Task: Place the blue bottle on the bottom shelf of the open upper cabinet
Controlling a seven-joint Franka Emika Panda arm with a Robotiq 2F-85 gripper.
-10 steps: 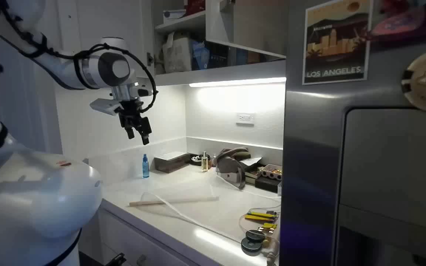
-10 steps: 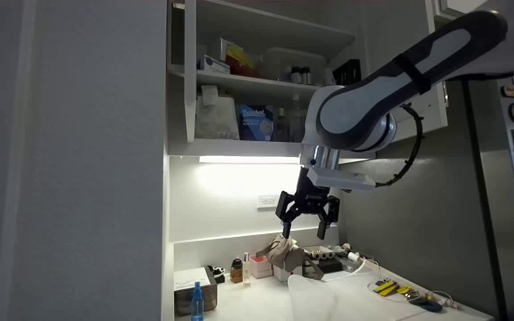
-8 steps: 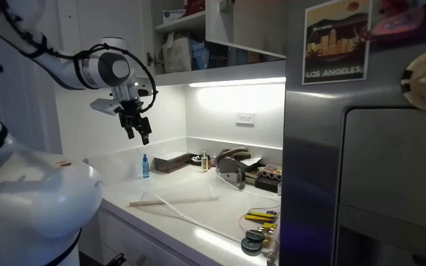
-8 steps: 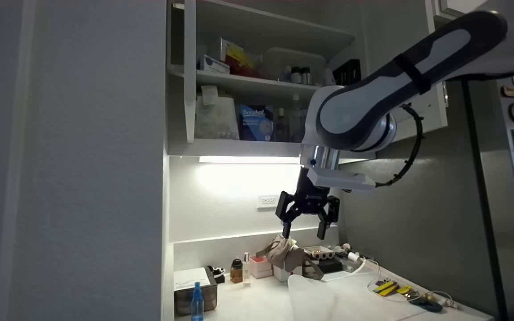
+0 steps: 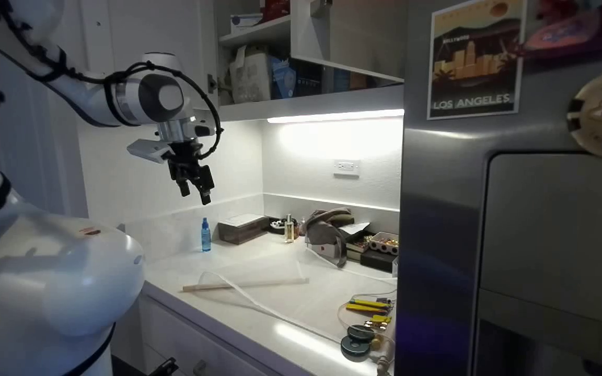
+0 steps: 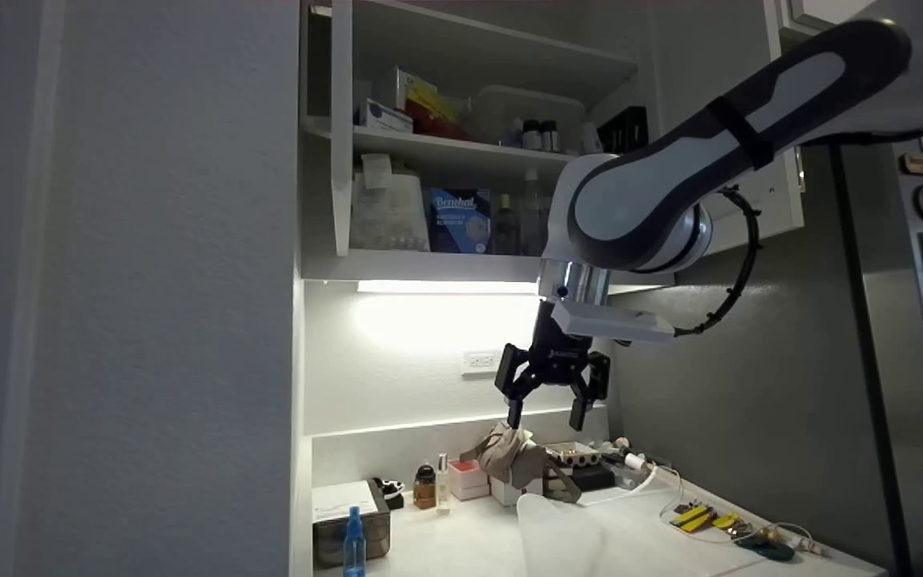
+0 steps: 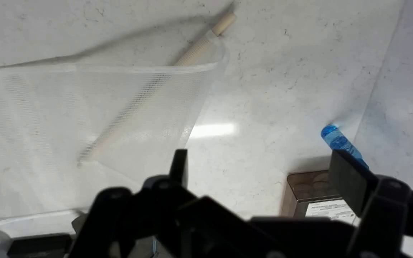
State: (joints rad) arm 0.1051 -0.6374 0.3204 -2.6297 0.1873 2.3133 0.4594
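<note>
In an exterior view the claw (image 5: 195, 197) hangs, jaws spread wide; slightly rightward and lower, the blue bottle (image 5: 205, 237) stands on the counter (image 5: 173, 271) — long axis vertical, cap up — just beside a dark box (image 5: 242, 231). Only in the wrist view does a finger (image 7: 350, 181) partly overlap it; in an exterior view, the bottom shelf (image 6: 429, 264) high above, the frame crops the bottle's base.
</note>
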